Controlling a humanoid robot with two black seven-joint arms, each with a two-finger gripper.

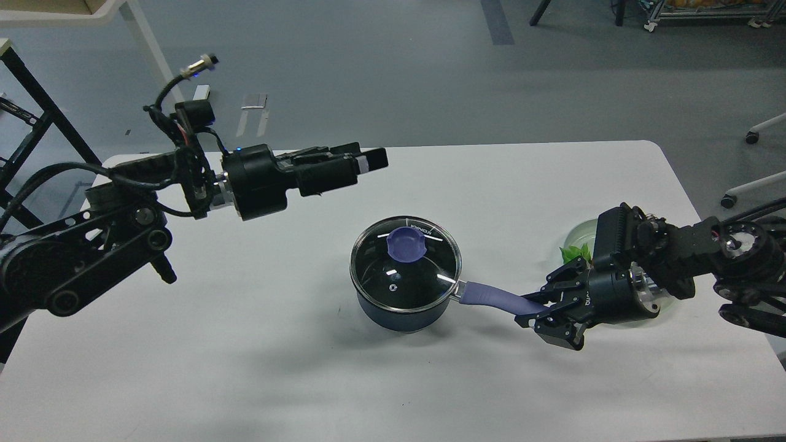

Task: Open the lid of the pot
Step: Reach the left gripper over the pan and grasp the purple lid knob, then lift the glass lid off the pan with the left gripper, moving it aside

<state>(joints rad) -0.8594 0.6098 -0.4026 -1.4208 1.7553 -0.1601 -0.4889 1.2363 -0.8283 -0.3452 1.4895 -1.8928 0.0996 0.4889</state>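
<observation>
Head view: the pot (pixel 402 307) stands near the middle of the white table (pixel 245 368), with the lid (pixel 405 265) seated on it, purple knob (pixel 407 243) up. Its lavender handle (pixel 491 298) points right. Right gripper (pixel 546 307): jaws closed around the far end of that handle. Left gripper (pixel 368 161): raised above the table, to the left of and beyond the pot, well apart from the lid; jaws together, holding nothing. A pale green plate (pixel 580 233) with green leaves (pixel 574 252) lies behind the right arm.
</observation>
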